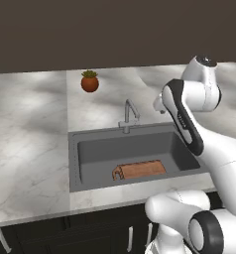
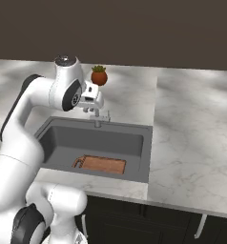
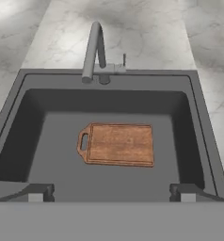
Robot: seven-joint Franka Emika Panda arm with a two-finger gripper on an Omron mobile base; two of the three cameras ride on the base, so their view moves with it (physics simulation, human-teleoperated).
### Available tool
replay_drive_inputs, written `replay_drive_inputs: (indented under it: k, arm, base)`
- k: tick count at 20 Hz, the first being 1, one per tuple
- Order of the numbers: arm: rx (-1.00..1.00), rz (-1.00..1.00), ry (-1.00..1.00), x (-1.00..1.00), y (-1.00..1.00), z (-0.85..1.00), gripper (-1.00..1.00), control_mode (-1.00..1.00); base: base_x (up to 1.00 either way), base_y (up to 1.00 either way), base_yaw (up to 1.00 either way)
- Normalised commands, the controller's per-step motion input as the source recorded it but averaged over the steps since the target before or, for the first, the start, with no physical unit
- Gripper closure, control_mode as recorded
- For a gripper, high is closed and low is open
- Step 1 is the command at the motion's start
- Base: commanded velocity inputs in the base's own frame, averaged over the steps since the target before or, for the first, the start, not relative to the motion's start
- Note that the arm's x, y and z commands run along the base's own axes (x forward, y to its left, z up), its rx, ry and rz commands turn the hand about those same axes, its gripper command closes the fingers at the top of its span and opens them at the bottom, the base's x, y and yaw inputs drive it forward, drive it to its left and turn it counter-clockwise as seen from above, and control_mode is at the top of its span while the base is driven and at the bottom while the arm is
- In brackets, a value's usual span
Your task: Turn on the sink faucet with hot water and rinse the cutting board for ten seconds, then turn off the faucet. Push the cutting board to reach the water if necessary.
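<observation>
While the gripper [image 3: 112, 192] gapes wide, the cutting board [image 3: 119, 144] seemingly lies flat below.

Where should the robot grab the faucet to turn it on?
Probably the small side lever, a thin stick standing up beside the sink faucet base. It suits two fingers better than the tall bent spout. The open gripper could come down from above, one finger on each side. No water runs yet, and the cutting board lies flat in the sink.
</observation>
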Motion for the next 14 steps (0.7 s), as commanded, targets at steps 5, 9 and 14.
replay_drive_inputs:
  k: [5, 9, 14]
  arm:
    - [0.01, 0.02, -0.21, 0.02, -0.33, -0.06, -1.00, -1.00]
    - [0.00, 0.03, -0.22, 0.00, -0.24, -0.20, -1.00, -1.00]
    - [0.00, 0.04, -0.23, 0.04, -0.16, -0.23, -1.00, -1.00]
  base:
    - [0.00, 0.00, 0.00]
    - [0.00, 0.00, 0.00]
    - [0.00, 0.00, 0.00]
